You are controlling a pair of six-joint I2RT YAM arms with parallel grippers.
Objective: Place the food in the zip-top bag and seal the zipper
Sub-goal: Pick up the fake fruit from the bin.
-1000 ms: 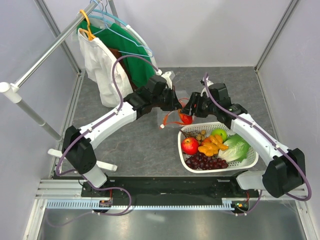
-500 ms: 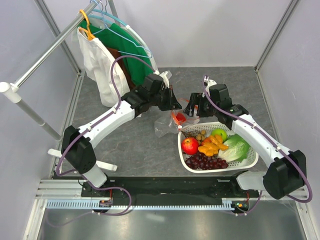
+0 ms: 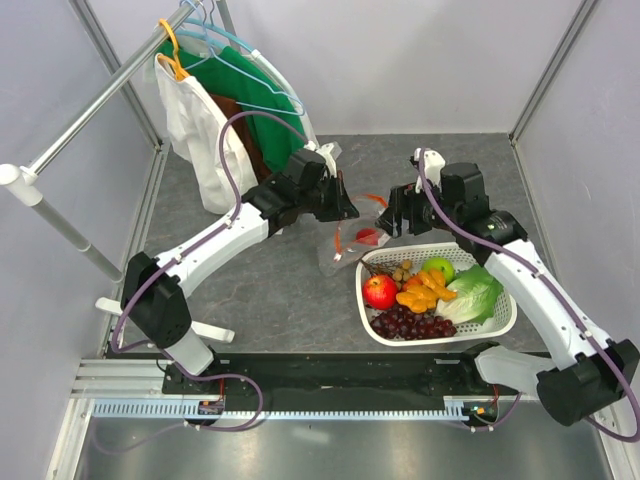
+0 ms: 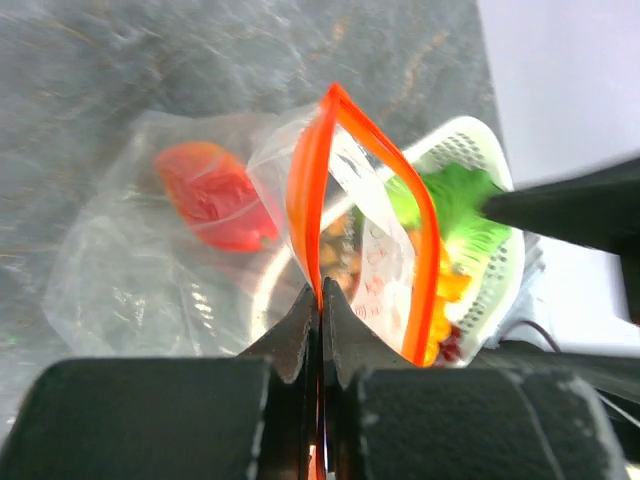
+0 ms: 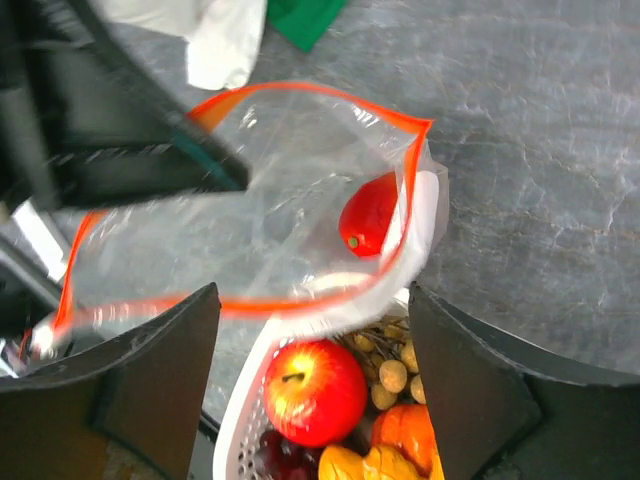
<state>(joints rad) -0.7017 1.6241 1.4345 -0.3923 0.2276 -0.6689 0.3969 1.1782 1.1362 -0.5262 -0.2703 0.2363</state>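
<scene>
Left gripper [image 4: 320, 300]: we see its two black fingers squeezed shut on the thin orange-red zipper strip [image 4: 303, 190], low in the middle of the left wrist picture
Right gripper [image 5: 312, 305]: we see its fingers spread wide, holding nothing, over the bag's mouth
Clear crinkly plastic bag [image 3: 335, 258]: it hangs from the left gripper in the middle of the top picture, its bottom on the grey table [image 3: 270, 290]
Zipper strip: it makes an open loop, so the bag is not sealed
Red-orange toy fruit [image 5: 368, 215]: we see it inside the bag
White lattice plastic basket [image 3: 497, 325]: right of the middle, just beside the bag; in it we see a shiny red apple [image 3: 380, 291], a small green apple [image 3: 438, 267], leafy green lettuce [image 3: 472, 295], dark purple grapes [image 3: 410, 324], orange pieces [image 3: 423, 288] and small brown nuts [image 3: 402, 270]
</scene>
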